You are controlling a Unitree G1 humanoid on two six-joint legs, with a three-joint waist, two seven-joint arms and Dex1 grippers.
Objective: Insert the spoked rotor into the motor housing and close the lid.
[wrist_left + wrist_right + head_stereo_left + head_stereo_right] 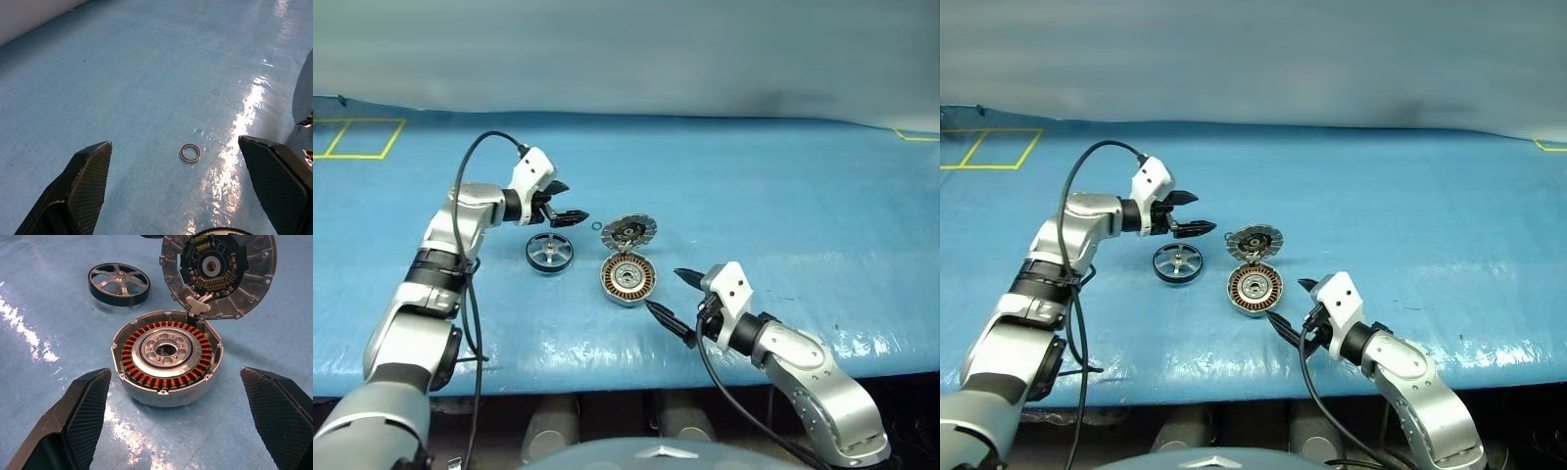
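Note:
The spoked rotor (pixel 549 254) lies flat on the blue table, silver with a dark rim, left of the motor housing (pixel 627 278). The housing's copper windings ring a silver centre (pixel 166 355). Its lid (pixel 628 232) lies open just behind it, joined at the edge, with its inner side up (pixel 217 271). My left gripper (pixel 570 203) hovers open above and just behind the rotor, nothing between its fingers (pixel 90 176). My right gripper (pixel 666 291) is open too, close to the housing's near right side and pointing at it; it is empty.
A tiny thin loose ring (pixel 190 152) lies on the table between the rotor and the lid (pixel 596 227). The blue table cover (pixel 783 196) stretches wide all around. Yellow tape lines (pixel 357 137) mark the far left corner.

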